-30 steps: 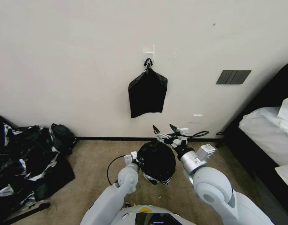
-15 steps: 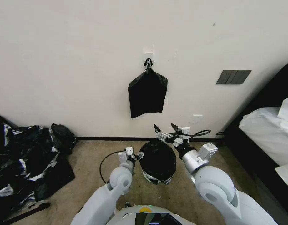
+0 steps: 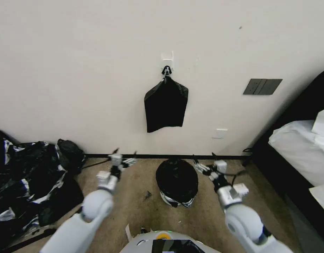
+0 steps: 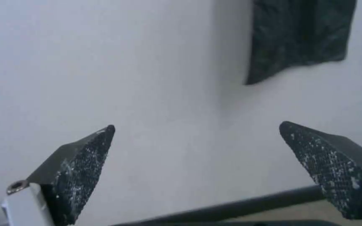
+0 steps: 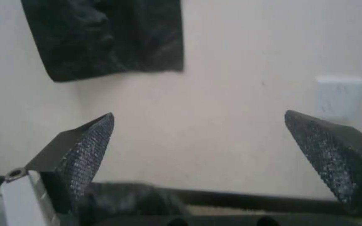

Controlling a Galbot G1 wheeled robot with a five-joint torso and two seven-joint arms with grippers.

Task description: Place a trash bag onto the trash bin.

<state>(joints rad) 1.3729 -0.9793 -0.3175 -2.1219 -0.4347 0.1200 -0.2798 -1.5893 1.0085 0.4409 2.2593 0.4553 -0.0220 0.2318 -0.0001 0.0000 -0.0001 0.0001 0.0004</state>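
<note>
The trash bag (image 3: 176, 179), glossy black, is draped over the trash bin, which stands on the carpet by the wall. Only a pale sliver of the trash bin (image 3: 167, 199) shows under the bag's lower edge. My left gripper (image 3: 125, 155) hangs open well to the left of the bin, apart from it, holding nothing. My right gripper (image 3: 204, 158) is open just right of the bag's top, not touching it. In the left wrist view the left gripper (image 4: 195, 125) faces the bare wall. In the right wrist view the right gripper (image 5: 198, 113) is open facing the wall.
A flat black bundle (image 3: 166, 105) hangs from a wall hook above the bin. A huge black plastic heap (image 3: 28, 186) lies on the floor at the left. A bed (image 3: 302, 147) is at the right. A small scrap (image 3: 147, 194) lies on the carpet beside the bin.
Both arms have pulled away from the bin: the left swung far out to the left, the right shifted right and lower. The bag stays on the bin.
</note>
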